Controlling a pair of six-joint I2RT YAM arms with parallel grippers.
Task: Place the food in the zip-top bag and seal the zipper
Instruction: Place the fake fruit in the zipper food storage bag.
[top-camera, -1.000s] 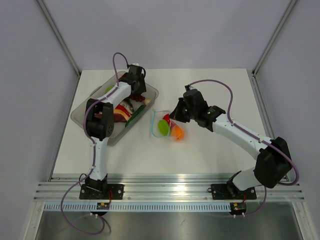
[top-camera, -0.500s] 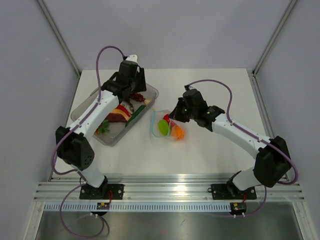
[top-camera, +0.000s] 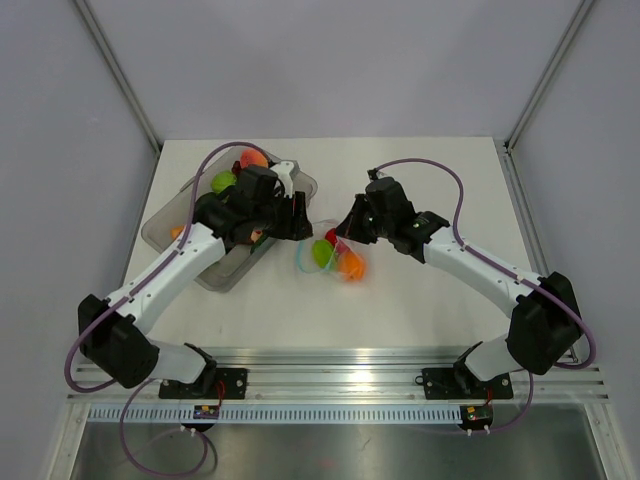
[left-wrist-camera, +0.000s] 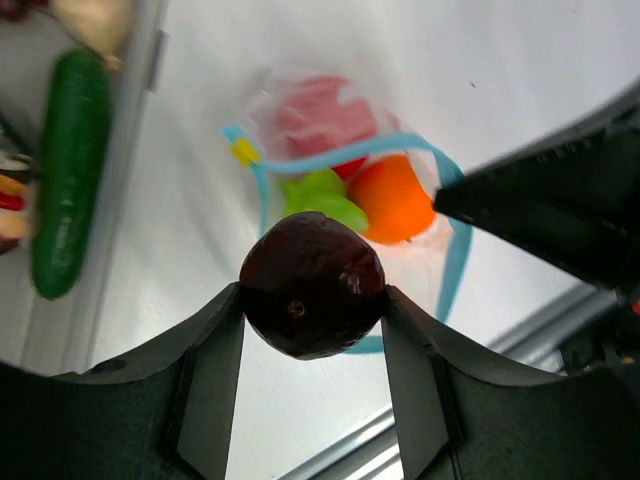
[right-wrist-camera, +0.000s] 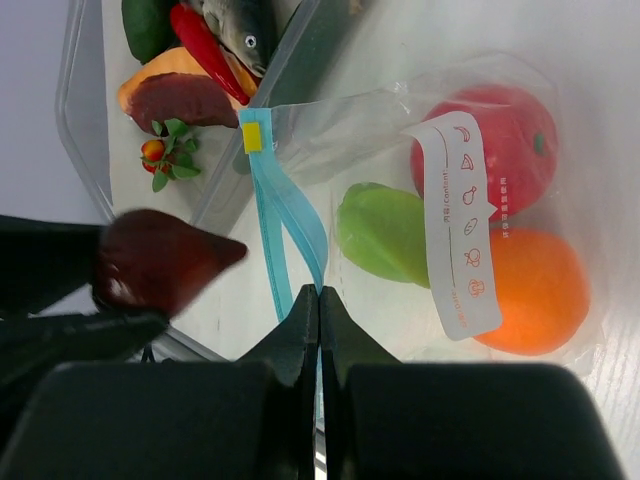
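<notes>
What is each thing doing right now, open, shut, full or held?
Left hand: shut on dark purple round toy fruit.
Right hand: shut, pinching light-blue zipper strip.
Clear plastic zip-top bag: mouth open, partly filled.
Clear rigid tub: uncovered, partly filled.

Zip-top bag (top-camera: 336, 270) with food (top-camera: 322, 253) inside, left hand (top-camera: 297, 216) and right hand (top-camera: 344, 234) at either side

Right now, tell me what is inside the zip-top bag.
Three food pieces lie inside the zip-top bag: a red piece, a green piece and an orange piece. A white printed label on the bag covers part of each, so anything small behind it cannot be seen.
</notes>
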